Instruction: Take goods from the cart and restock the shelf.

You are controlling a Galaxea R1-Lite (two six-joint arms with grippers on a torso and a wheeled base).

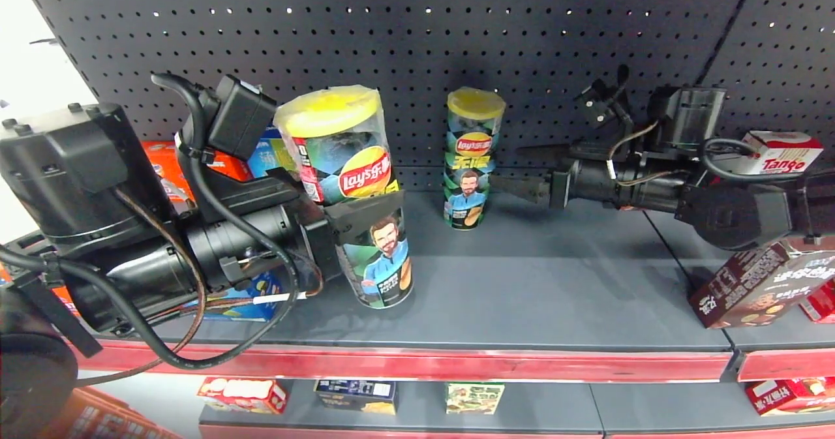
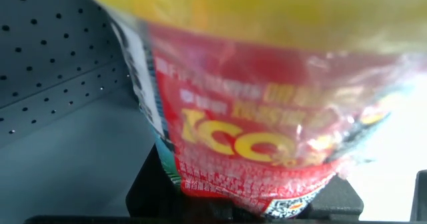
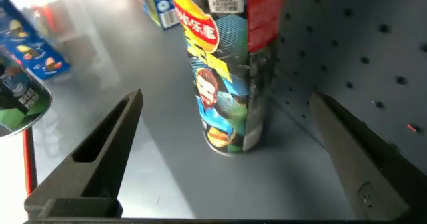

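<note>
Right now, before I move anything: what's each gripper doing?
Left gripper: shut on the tall yellow-lidded cylindrical chip can.
Right gripper: open, holding nothing, pointed at the second yellow-lidded chip can standing on the grey metal shelf.

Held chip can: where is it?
Head view, left of centre: held can in the left gripper, at the shelf, left of the second can by the pegboard.

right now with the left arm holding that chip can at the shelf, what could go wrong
1. The held chip can leans in the left gripper, near the front of the shelf; released like that, it may topple or roll off.
2. The open right gripper sits close to the standing chip can at the back; a sideways move could knock it over.
</note>
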